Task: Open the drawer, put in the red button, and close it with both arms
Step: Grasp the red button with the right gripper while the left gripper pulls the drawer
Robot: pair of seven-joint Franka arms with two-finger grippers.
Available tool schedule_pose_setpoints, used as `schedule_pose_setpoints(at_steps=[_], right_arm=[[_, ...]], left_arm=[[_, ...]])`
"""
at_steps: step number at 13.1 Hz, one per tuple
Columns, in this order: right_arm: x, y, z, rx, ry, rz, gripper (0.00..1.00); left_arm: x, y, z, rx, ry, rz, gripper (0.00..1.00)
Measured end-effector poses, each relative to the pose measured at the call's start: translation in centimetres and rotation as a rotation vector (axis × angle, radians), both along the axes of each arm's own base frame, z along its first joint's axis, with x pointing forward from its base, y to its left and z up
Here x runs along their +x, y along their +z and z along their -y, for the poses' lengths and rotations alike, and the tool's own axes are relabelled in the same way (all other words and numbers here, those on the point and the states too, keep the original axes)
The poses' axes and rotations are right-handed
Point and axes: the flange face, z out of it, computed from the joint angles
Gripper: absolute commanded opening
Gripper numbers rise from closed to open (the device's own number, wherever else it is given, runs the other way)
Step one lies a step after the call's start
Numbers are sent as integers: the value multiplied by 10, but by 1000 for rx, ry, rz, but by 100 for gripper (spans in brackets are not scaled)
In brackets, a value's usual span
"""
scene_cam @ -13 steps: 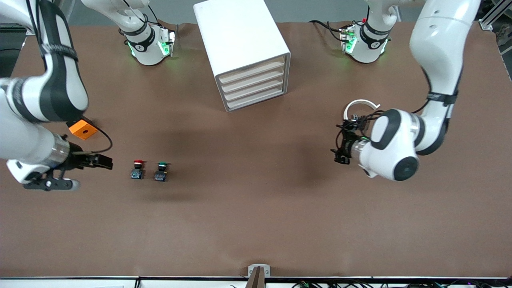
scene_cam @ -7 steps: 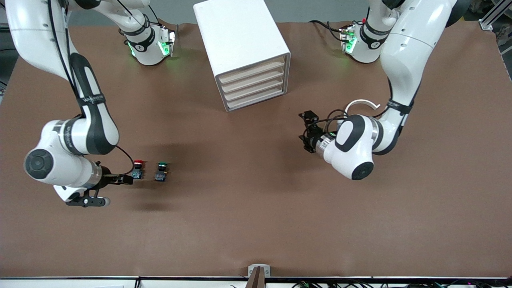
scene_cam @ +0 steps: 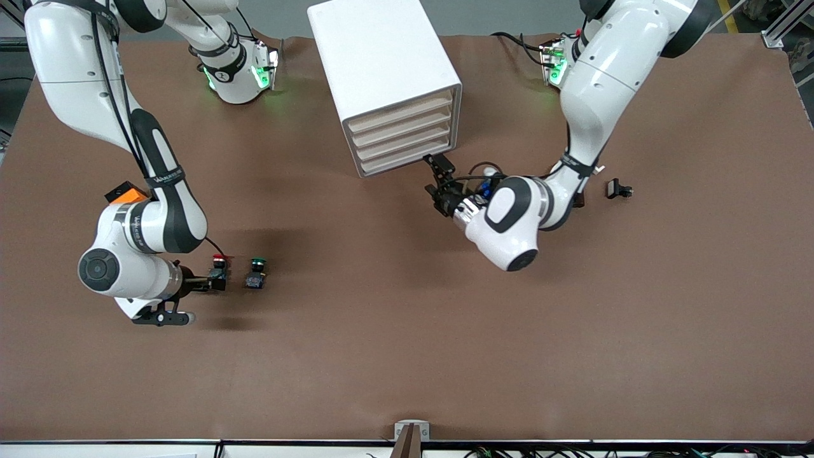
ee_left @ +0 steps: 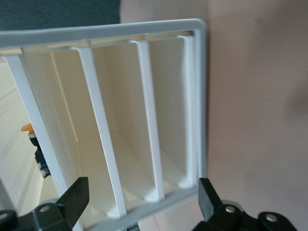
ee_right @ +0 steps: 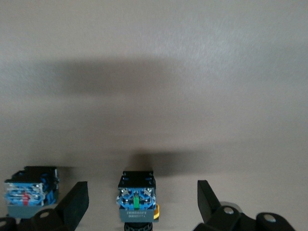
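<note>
The red button (scene_cam: pixel 219 267) is sitting on the brown table (scene_cam: pixel 407 356) toward the right arm's end, just beside the green button (scene_cam: pixel 257 272). The right gripper (scene_cam: pixel 213 280) is being held low at the red button, its fingers spread wide — nothing is being gripped. In the right wrist view the green button (ee_right: pixel 137 198) is showing between the fingers (ee_right: pixel 74 202), with the red button (ee_right: pixel 31 191) off to one side. The left gripper (scene_cam: pixel 440 178) is being held just in front of the white drawer cabinet (scene_cam: pixel 388 76) — fingers (ee_left: pixel 209 197) wide, empty. An orange block (scene_cam: pixel 124 193) is lying near the right arm.
</note>
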Motion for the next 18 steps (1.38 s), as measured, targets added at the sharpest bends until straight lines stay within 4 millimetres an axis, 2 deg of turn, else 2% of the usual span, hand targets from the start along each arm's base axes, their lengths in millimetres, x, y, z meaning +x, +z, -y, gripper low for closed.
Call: schedule_pose_setpoints(at_steps=[1, 3, 4, 5, 7, 8, 10, 11, 12, 13, 15, 17, 18], right_arm=[[-4, -5, -1, 0, 1, -12, 100], [-9, -11, -2, 0, 3, -27, 100], [-11, -13, -3, 1, 4, -31, 100], [-12, -15, -3, 1, 5, -33, 100], [-14, -18, -3, 1, 6, -33, 100], [-14, -19, -4, 1, 6, -32, 100], [-16, -23, -4, 1, 6, -30, 100], [-18, -25, -4, 1, 7, -32, 95], [-19, -27, -4, 1, 7, -34, 81], [-20, -28, -4, 1, 7, -36, 69], [-21, -29, -4, 1, 8, -38, 52], [-21, -30, -5, 1, 8, -40, 31], [-21, -30, -5, 1, 8, -40, 24]], left_arm=[[-12, -2, 11, 16, -24, -24, 100], [-30, -2, 28, 26, -60, -51, 89], [-37, -4, 35, 24, -69, -63, 81], [-44, -7, 40, 23, -79, -75, 74], [-54, -11, 46, 22, -103, -103, 73], [-59, -13, 49, 19, -110, -116, 65], [-70, -14, 55, 17, -141, -142, 60], [-77, -15, 58, 20, -159, -160, 31], [-82, -16, 60, 26, -170, -174, 4], [-83, -16, 61, 34, -174, -183, 0], [-80, -17, 57, 46, -166, -186, 0], [-68, -18, 47, 56, -147, -187, 0], [-59, -15, 41, 60, -135, -182, 0]])
